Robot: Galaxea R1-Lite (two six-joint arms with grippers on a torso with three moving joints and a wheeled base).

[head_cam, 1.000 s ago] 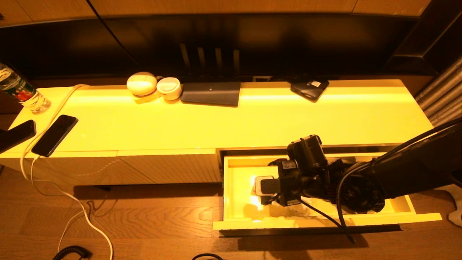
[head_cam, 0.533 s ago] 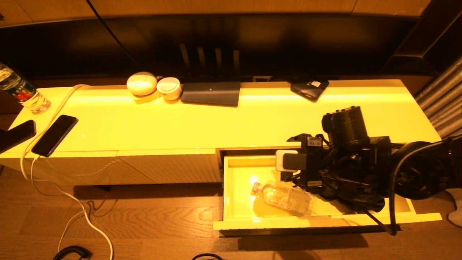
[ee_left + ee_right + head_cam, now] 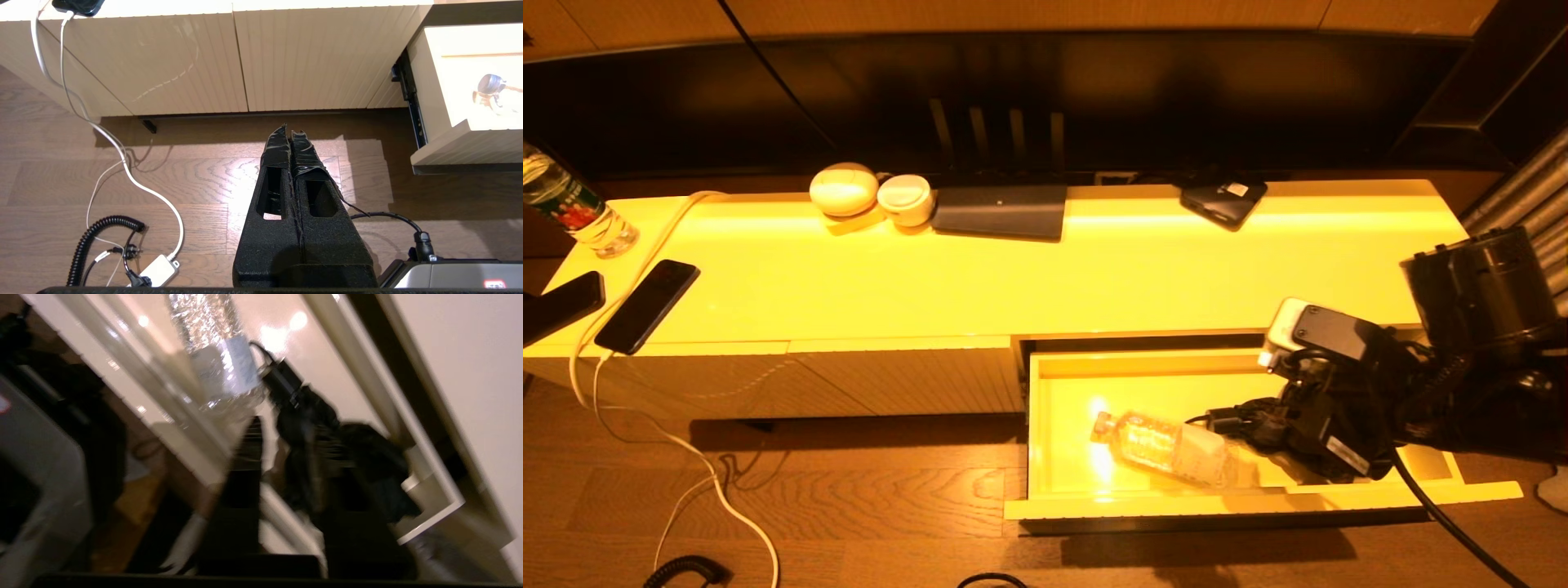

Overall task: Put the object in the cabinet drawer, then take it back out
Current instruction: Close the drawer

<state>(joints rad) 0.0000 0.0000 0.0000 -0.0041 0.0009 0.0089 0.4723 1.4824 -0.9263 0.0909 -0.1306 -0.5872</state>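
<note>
The left hand [image 3: 290, 136], seen only in its wrist view, hangs clenched and empty over the floor in front of the ribbed panels [image 3: 171, 61], parked well to the left of the drawer [image 3: 1062, 441]. In the head view the drawer stands pulled out at lower centre-right, and the bottle [image 3: 1164, 445] lies on its side on the glossy floor of it, in the left half. Its long axis runs across the frame with a slight slant, cap toward the left and a little higher, base toward the lower right. The right hand [image 3: 1241, 420] sits at the bottle's base end, just right of it, over the drawer's right half; its fingers are partly open, but whether they touch the bottle cannot be told. The right hand is plainly the nearer one. To lift the bottle out, it would likely need to travel leftward along that axis and close across the body.
</note>
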